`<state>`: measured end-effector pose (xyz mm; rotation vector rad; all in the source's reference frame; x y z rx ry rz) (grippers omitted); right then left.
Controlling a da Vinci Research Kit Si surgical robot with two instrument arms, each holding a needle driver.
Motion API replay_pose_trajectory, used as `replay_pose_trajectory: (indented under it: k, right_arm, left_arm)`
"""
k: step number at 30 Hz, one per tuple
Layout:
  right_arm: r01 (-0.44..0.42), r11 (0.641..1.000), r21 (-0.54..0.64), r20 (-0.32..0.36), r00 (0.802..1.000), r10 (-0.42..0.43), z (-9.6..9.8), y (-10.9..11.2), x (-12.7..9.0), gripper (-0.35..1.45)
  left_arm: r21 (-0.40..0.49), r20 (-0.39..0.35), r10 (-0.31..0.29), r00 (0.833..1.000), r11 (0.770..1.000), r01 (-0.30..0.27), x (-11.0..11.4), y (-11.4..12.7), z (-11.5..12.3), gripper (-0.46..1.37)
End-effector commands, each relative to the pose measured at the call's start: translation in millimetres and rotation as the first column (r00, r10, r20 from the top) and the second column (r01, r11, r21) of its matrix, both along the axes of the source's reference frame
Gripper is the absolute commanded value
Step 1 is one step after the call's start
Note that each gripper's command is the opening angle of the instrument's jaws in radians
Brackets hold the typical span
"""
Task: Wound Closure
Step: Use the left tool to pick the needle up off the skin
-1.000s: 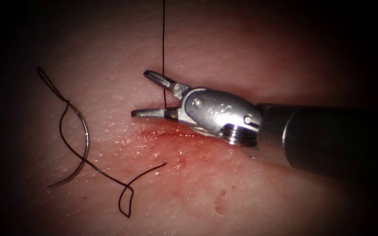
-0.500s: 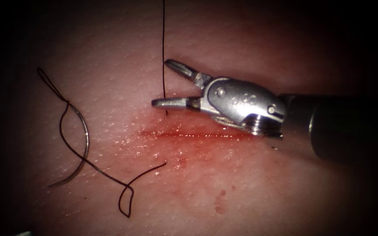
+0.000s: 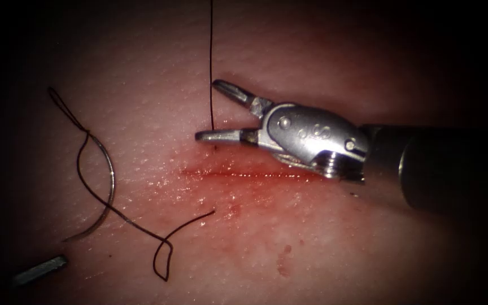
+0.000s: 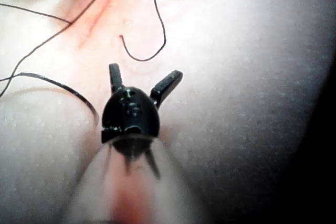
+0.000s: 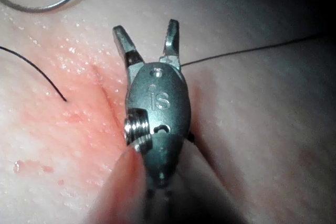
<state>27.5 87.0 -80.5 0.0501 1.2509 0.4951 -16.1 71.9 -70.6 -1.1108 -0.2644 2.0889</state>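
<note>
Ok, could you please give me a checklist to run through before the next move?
1. Right tool fingers open, holding nothing: ok.
2. Left tool fingers open, holding nothing: ok.
3. Needle lying free on the tissue, left of the cut, not in the tissue: ok.
4. Upright thread strand truly between the right tool's fingers: cannot tell.
5. Thread going into the tissue beside the cut: ok.

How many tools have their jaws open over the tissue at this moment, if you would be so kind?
2. The right tool is beside the upright thread above the cut; the left tool is open, holding nothing, near the needle.
</note>
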Motion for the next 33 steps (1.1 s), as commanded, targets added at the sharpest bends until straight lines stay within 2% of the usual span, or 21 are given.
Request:
replay_pose_trajectory:
  k: [1,11,14,18,23,27,33]
  right_arm:
    - [0.006,1.0,0.001,-0.003,1.0,-0.006,0.0,0.0,0.0,1.42]
    - [0.007,1.0,-0.002,-0.002,1.0,-0.007,0.2,-0.3,-0.1,1.41]
    - [0.005,1.0,-0.003,-0.004,1.0,-0.005,0.1,-0.3,-0.1,1.41]
    - [0.007,1.0,-0.002,-0.001,1.0,-0.007,0.0,-0.4,-0.3,1.41]
    - [0.008,1.0,-0.001,0.007,1.0,-0.008,-0.2,-0.5,-0.4,1.41]
    - [0.006,1.0,-0.002,0.013,1.0,-0.006,-0.3,-0.7,-0.3,1.42]
    - [0.011,1.0,-0.005,0.018,1.0,-0.011,-0.4,-1.1,-0.3,1.42]
  left_arm:
    - [0.005,-0.006,-0.014,1.0,1.0,0.014,0.1,0.2,0.2,0.73]
    - [0.056,-0.022,-0.081,0.996,0.995,0.082,-0.3,3.8,2.9,0.76]
    - [0.097,-0.054,-0.066,0.996,0.993,0.071,-0.6,4.1,3.8,0.72]
    - [0.167,-0.136,-0.011,0.991,0.985,0.034,-0.8,4.0,5.6,0.75]
    - [0.184,-0.161,-0.009,0.987,0.982,0.039,-1.2,4.3,7.2,0.74]
    - [0.212,-0.192,0.019,0.981,0.977,0.023,-1.8,4.8,8.8,0.73]
    - [0.245,-0.194,0.022,0.981,0.969,0.027,-3.0,4.6,11.0,0.75]
